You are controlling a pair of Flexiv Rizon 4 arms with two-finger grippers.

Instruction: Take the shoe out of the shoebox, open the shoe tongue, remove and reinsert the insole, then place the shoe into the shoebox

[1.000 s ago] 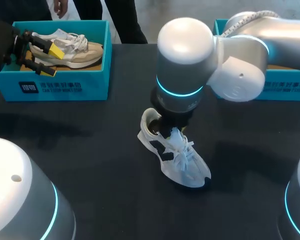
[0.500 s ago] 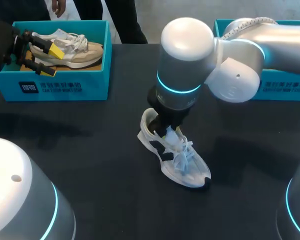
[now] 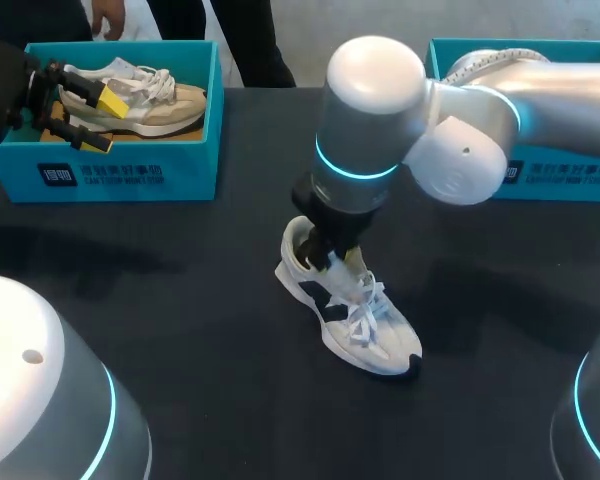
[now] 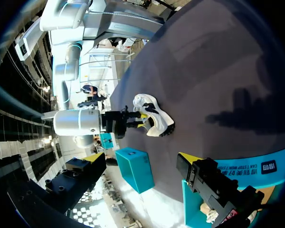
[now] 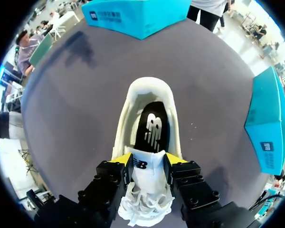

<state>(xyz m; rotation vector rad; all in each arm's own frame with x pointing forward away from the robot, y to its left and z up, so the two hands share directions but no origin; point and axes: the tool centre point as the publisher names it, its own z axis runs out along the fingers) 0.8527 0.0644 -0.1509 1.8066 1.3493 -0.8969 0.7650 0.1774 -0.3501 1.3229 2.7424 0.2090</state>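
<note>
so the white shoe (image 3: 355, 320) is sitting on the table (image 3: 180, 300), about in the middle, well away from both boxes; the right gripper (image 5: 147, 164) comes down on it from above and is pinching the tongue (image 5: 145, 173) from both sides, yellow tips pressed against its edges; past the tongue you can see the black insole (image 5: 152, 130) lying flat in the shoe

what worries me: nothing is holding the shoe down; the left gripper (image 3: 90, 118) is way over at the left shoebox (image 3: 120, 170) with its fingers spread, not gripping anything I can make out; so if the tongue gets pulled hard, I'd guess the whole shoe tips or drags along instead of opening; the pinch is only on soft fabric, so it could slip out, and the laces just under the fingers could snag

boxes: the left shoebox holds a beige sneaker (image 3: 150, 100) lying on its side; the right shoebox (image 3: 570, 175) is mostly hidden behind the right arm, can't tell what's inside
</note>
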